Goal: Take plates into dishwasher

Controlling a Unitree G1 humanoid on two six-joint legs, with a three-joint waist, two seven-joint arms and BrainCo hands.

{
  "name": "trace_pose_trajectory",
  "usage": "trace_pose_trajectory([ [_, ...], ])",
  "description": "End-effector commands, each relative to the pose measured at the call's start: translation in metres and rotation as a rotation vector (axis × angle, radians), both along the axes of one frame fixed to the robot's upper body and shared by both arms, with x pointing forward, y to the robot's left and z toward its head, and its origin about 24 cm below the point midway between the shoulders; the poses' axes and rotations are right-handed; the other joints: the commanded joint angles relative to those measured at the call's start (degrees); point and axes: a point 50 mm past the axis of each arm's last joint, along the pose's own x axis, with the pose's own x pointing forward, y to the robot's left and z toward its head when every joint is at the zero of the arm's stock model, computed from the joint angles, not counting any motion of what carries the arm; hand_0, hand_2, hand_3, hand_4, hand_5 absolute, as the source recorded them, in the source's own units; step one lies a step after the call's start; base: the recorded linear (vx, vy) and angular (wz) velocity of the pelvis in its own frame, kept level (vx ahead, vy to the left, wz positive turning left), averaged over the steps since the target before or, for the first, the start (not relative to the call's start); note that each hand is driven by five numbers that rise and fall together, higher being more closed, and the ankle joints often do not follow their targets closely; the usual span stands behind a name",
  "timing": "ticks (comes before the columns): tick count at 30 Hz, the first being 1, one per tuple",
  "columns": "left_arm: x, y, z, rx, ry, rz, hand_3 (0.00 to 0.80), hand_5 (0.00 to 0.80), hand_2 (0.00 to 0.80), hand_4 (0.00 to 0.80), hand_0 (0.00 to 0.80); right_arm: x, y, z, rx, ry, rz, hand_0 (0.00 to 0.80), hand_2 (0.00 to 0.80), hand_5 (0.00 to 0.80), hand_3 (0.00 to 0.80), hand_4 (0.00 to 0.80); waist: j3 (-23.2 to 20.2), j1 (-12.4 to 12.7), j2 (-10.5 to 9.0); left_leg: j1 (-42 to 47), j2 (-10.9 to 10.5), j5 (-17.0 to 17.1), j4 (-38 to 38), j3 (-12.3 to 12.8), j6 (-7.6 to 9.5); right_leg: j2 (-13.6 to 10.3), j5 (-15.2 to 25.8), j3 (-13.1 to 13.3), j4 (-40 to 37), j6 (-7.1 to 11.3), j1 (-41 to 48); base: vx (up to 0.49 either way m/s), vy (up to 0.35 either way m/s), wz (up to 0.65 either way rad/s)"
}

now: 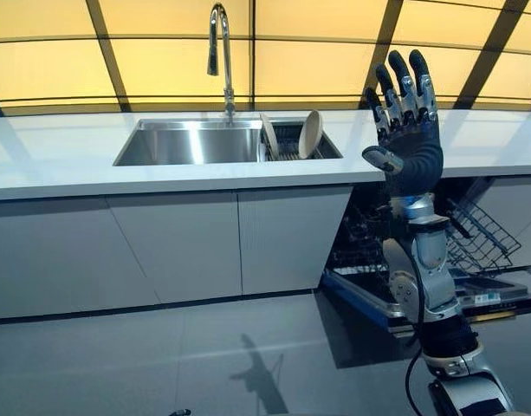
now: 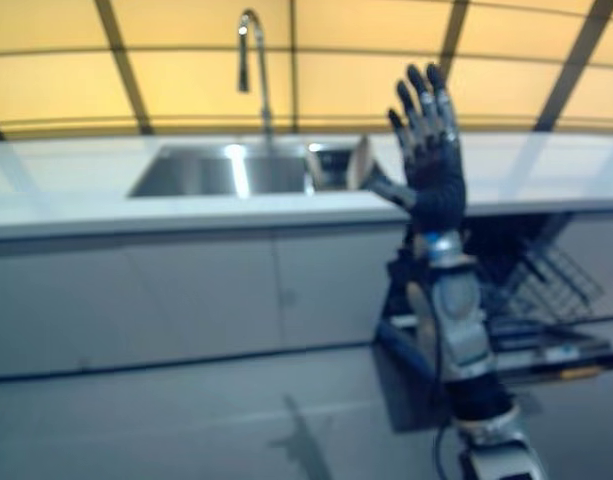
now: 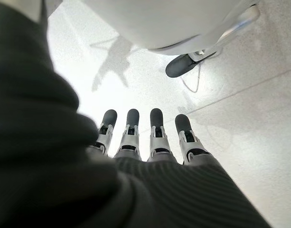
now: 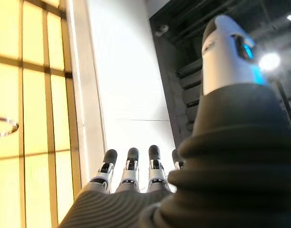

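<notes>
1. Countertop, sink: two plates stand on edge in the rack at the sink's right end, untouched.
2. Dishwasher open below right, racks out.
3. Right hand raised, fingers straight, empty. Risk: reaching in flat could topple the plates.
4. Left hand shows in its wrist view and, barely, at the left eye view's bottom edge: fingers straight, empty, over floor.
</notes>
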Motion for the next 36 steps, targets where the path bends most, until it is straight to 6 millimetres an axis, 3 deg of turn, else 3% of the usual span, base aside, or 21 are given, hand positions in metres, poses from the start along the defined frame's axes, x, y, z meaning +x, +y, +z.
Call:
trace_pose_trajectory([
  [1,0.026,-0.003,0.003,0.009,-0.040,-0.058,0.000,0.000,0.000,0.000,0.000,-0.015,0.003,0.055,-0.043,-0.285,-0.105,0.000,0.000,0.000,0.000,0.000,3.3,2.1,0.67,1.0,-5.9,-5.2,1.1,-1.8,5.66,-2.2,-1.3,-1.8,14.3,1.37,-5.6,0.026,0.165,0.00],
  [5,0.029,0.002,0.005,0.022,-0.030,-0.095,0.000,0.000,0.000,0.000,0.000,-0.014,-0.001,0.057,-0.138,-0.299,-0.242,0.000,0.000,0.000,0.000,0.000,4.7,2.0,1.85,0.3,-6.5,-5.0,2.2,-4.2,6.54,-3.9,4.8,0.5,33.7,0.78,-12.8,0.026,0.181,-0.06],
  [8,0.026,0.006,0.005,0.046,0.000,-0.103,0.000,0.000,0.000,0.000,0.000,-0.008,-0.007,0.056,-0.193,-0.267,-0.235,0.000,0.000,0.000,0.000,0.000,6.4,1.5,2.93,2.0,-5.8,-5.8,2.6,-4.5,6.69,-4.1,9.3,-0.8,44.5,2.00,-22.2,0.106,0.141,0.08],
  [10,0.026,0.008,0.005,0.047,0.013,-0.103,0.000,0.000,0.000,0.000,0.000,-0.004,-0.008,0.058,-0.217,-0.254,-0.245,0.000,0.000,0.000,0.000,0.000,7.0,1.1,2.60,3.1,-6.1,-6.2,2.5,-5.0,6.41,-3.8,9.7,-1.7,42.3,2.05,-25.6,0.234,-0.010,0.02],
  [12,0.025,0.010,0.005,0.049,0.032,-0.142,0.000,0.000,0.000,0.000,0.000,0.003,-0.012,0.063,-0.234,-0.230,-0.274,0.000,0.000,0.000,0.000,0.000,7.3,0.3,0.23,4.4,-8.1,-7.8,3.5,-8.2,5.65,-1.5,8.7,-1.3,25.4,1.82,-24.4,0.442,-0.144,0.28],
  [13,0.025,0.010,0.005,0.049,0.032,-0.144,0.000,0.000,0.000,0.000,0.000,0.003,-0.012,0.063,-0.234,-0.229,-0.275,0.000,0.000,0.000,0.000,0.000,7.4,0.1,0.28,4.7,-8.0,-8.0,3.7,-8.5,5.58,-1.3,8.9,-1.6,24.0,1.81,-23.7,0.444,-0.161,0.22],
  [14,0.025,0.009,0.005,0.051,0.031,-0.145,0.000,0.000,0.000,0.000,0.000,0.004,-0.014,0.064,-0.234,-0.223,-0.275,0.000,0.000,0.000,0.000,0.000,7.4,-0.6,-0.71,5.6,-8.9,-9.1,4.1,-9.2,5.33,-0.8,9.4,-1.8,14.1,2.32,-23.1,0.377,-0.136,0.29],
  [16,0.026,0.007,0.005,0.052,0.025,-0.144,0.000,0.000,0.000,0.000,0.000,0.005,-0.018,0.064,-0.227,-0.213,-0.282,0.000,0.000,0.000,0.000,0.000,7.6,-1.7,-0.92,7.1,-9.0,-10.5,4.8,-9.8,5.17,-0.2,10.3,-1.4,6.1,2.91,-23.0,0.510,-0.187,0.47],
  [18,0.030,0.004,0.005,0.055,0.022,-0.152,0.000,0.000,0.000,0.000,0.000,0.004,-0.022,0.063,-0.221,-0.199,-0.294,0.000,0.000,0.000,0.000,0.000,8.3,-2.7,-0.68,8.9,-8.4,-12.7,6.3,-9.7,5.05,-0.8,11.4,-1.3,4.3,3.27,-24.7,0.511,-0.187,0.58],
  [22,0.033,0.006,0.006,0.069,0.013,-0.173,0.000,0.000,0.000,0.000,0.000,0.005,-0.029,0.057,-0.213,-0.162,-0.330,0.000,0.000,0.000,0.000,0.000,8.3,-3.5,-1.78,10.7,-8.6,-18.4,11.1,-9.1,5.73,-2.4,13.3,-0.1,9.0,3.21,-24.0,0.532,-0.214,0.46],
  [23,0.032,0.007,0.006,0.067,0.015,-0.161,0.000,0.000,0.000,0.000,0.000,0.006,-0.029,0.055,-0.217,-0.147,-0.336,0.000,0.000,0.000,0.000,0.000,7.5,-3.7,-2.01,11.4,-8.6,-19.9,13.3,-8.5,4.93,-2.4,12.6,-0.1,10.0,2.99,-22.9,0.582,-0.237,0.58],
  [24,0.029,0.008,0.005,0.061,0.020,-0.148,0.000,0.000,0.000,0.000,0.000,0.008,-0.030,0.054,-0.224,-0.131,-0.338,0.000,0.000,0.000,0.000,0.000,6.5,-4.0,-1.73,12.4,-8.1,-19.7,14.0,-8.1,3.89,-2.1,11.7,-0.7,10.4,2.59,-21.8,0.536,-0.240,0.59],
  [25,0.025,0.007,0.004,0.054,0.021,-0.140,0.000,0.000,0.000,0.000,0.000,0.009,-0.030,0.052,-0.229,-0.117,-0.336,0.000,0.000,0.000,0.000,0.000,5.2,-4.3,-0.85,14.1,-6.1,-16.3,16.8,-6.9,1.84,-1.0,9.3,-2.2,10.9,1.46,-20.5,0.510,-0.258,0.49],
  [27,0.017,0.007,0.003,0.044,0.010,-0.118,0.000,0.000,0.000,0.000,0.000,0.010,-0.027,0.045,-0.219,-0.080,-0.309,0.000,0.000,0.000,0.000,0.000,3.2,-4.7,0.09,14.0,-3.3,-6.4,24.0,-6.0,-2.02,0.9,7.1,-1.7,9.8,-0.52,-17.7,0.480,-0.282,0.20],
  [28,0.014,0.006,0.002,0.039,-0.002,-0.094,0.000,0.000,0.000,0.000,0.000,0.010,-0.027,0.042,-0.217,-0.066,-0.296,0.000,0.000,0.000,0.000,0.000,2.7,-4.8,-0.04,12.7,-3.1,-2.2,32.0,-5.8,-3.38,1.6,6.3,-0.4,9.3,-1.70,-16.3,0.503,-0.328,-0.37],
  [29,0.011,0.002,0.001,0.035,-0.023,-0.057,0.000,0.000,0.000,0.000,0.000,0.007,-0.028,0.036,-0.218,-0.055,-0.283,0.000,0.000,0.000,0.000,0.000,2.6,-4.0,-0.92,7.6,-4.2,1.7,45.8,-5.2,-4.46,1.9,5.5,0.9,7.9,-3.11,-12.9,0.430,-0.303,-0.45],
  [31,0.010,0.000,0.001,0.035,-0.057,-0.023,0.000,0.000,0.000,0.000,0.000,0.003,-0.029,0.028,-0.228,-0.053,-0.283,0.000,0.000,0.000,0.000,0.000,3.0,-3.0,-2.62,-2.9,-4.6,3.6,60.8,-4.0,-4.20,1.4,4.2,2.4,7.3,-4.79,-10.1,0.359,-0.302,-0.22],
  [32,0.013,0.000,0.002,0.038,-0.084,-0.019,0.000,0.000,0.000,0.000,0.000,0.002,-0.031,0.025,-0.230,-0.052,-0.292,0.000,0.000,0.000,0.000,0.000,3.7,-2.2,-3.40,-8.2,-3.5,1.9,65.4,-3.0,-3.17,1.2,3.3,2.2,7.1,-5.60,-7.9,0.302,-0.283,-0.34],
  [33,0.018,0.000,0.004,0.039,-0.107,-0.025,0.000,0.000,0.000,0.000,0.000,0.001,-0.033,0.024,-0.226,-0.056,-0.306,0.000,0.000,0.000,0.000,0.000,4.7,-1.1,-3.84,-15.0,-2.4,0.8,65.4,-2.7,-2.19,1.6,2.3,2.4,6.8,-5.98,-5.5,0.293,-0.230,-0.45],
  [34,0.022,0.000,0.005,0.039,-0.126,-0.030,0.000,0.000,0.000,0.000,0.000,0.000,-0.033,0.023,-0.223,-0.064,-0.317,0.000,0.000,0.000,0.000,0.000,5.6,-0.4,-4.04,-18.4,-1.6,-0.4,63.8,-2.3,-1.28,1.9,1.8,2.3,6.2,-6.00,-4.0,0.300,-0.148,-0.34],
  [36,0.035,0.005,0.009,0.045,-0.145,-0.038,0.000,0.000,0.000,0.000,0.000,0.005,-0.028,0.029,-0.223,-0.079,-0.343,0.000,0.000,0.000,0.000,0.000,6.7,1.5,-3.43,-17.8,-1.6,-2.4,45.8,0.1,-0.21,3.0,-0.4,2.3,4.9,-5.52,-1.0,0.442,-0.035,-0.30],
])
